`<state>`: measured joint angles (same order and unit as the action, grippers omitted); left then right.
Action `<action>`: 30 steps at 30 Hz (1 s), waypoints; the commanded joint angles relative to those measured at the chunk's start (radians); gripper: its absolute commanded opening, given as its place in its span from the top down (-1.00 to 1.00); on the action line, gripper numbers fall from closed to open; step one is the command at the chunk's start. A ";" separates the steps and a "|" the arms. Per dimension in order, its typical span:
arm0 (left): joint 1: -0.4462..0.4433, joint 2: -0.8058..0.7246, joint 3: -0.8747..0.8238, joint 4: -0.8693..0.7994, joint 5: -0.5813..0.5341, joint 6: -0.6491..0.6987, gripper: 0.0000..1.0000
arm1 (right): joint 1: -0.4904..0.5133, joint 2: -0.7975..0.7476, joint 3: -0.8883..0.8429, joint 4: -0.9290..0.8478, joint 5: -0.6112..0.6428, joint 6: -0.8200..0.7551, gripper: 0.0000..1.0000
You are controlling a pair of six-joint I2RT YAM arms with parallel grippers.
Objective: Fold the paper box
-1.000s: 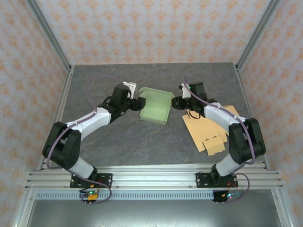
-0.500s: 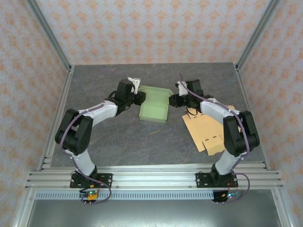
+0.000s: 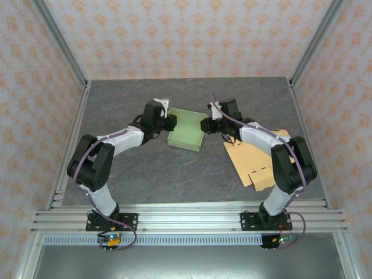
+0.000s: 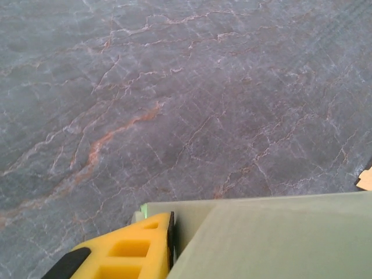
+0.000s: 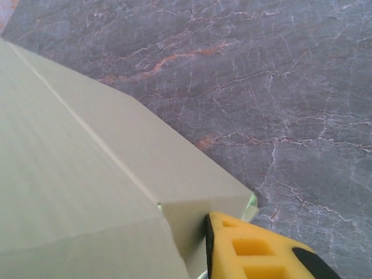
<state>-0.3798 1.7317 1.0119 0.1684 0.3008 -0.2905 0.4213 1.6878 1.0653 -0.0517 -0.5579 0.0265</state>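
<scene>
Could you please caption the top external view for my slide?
Left jaws and right jaws meet opposite sides of the green paper box; brown cardboard lies nearby.

Tabletop: dark grey stone-patterned slab (image 3: 145, 168) with thin pale veins and rust-coloured streaks. The streaks show up close in the left wrist view (image 4: 116, 133) and the right wrist view (image 5: 174, 58).
Cardboard: flat tan cardboard blanks (image 3: 256, 165) lie overlapping on the right half of the tabletop. They have notched tabs along the near edge, and a tan corner shows at the right edge of the left wrist view (image 4: 365, 177).
Walls: cream wallpaper panels with an orange floral motif (image 3: 186, 35) stand on three sides.
Frame: silver metal posts (image 3: 58, 43) rise from the far corners.
Rail: ribbed aluminium rails (image 3: 186, 220) span the near edge.
Below the rail: a smooth grey panel (image 3: 186, 261).
</scene>
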 commanded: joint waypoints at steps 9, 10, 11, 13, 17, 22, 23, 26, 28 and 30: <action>-0.068 -0.105 -0.194 0.089 -0.047 -0.137 0.61 | 0.100 -0.021 -0.115 0.195 0.021 0.171 0.50; -0.073 -0.111 -0.201 0.091 -0.054 -0.141 0.61 | 0.109 -0.025 -0.119 0.195 0.031 0.176 0.48; -0.079 -0.117 -0.211 0.090 -0.065 -0.147 0.61 | 0.117 -0.026 -0.124 0.197 0.040 0.188 0.47; -0.089 -0.131 -0.233 0.093 -0.090 -0.154 0.60 | 0.131 -0.028 -0.138 0.213 0.044 0.208 0.45; -0.091 -0.148 -0.267 0.102 -0.130 -0.179 0.59 | 0.157 -0.038 -0.150 0.210 0.076 0.243 0.45; -0.091 -0.171 -0.284 0.082 -0.156 -0.164 0.55 | 0.164 -0.049 -0.185 0.195 0.120 0.223 0.40; -0.090 -0.175 -0.292 0.082 -0.158 -0.162 0.53 | 0.164 -0.058 -0.197 0.189 0.130 0.214 0.35; -0.091 -0.193 -0.319 0.084 -0.153 -0.165 0.39 | 0.164 -0.099 -0.237 0.181 0.164 0.197 0.26; -0.091 -0.213 -0.339 0.085 -0.158 -0.170 0.28 | 0.163 -0.125 -0.262 0.182 0.171 0.190 0.21; -0.091 -0.239 -0.353 0.073 -0.162 -0.177 0.17 | 0.164 -0.146 -0.288 0.194 0.158 0.193 0.14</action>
<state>-0.4660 1.5448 0.6796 0.2520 0.1558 -0.4549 0.5785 1.5963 0.8040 0.1207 -0.4225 0.2329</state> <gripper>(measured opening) 0.403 0.414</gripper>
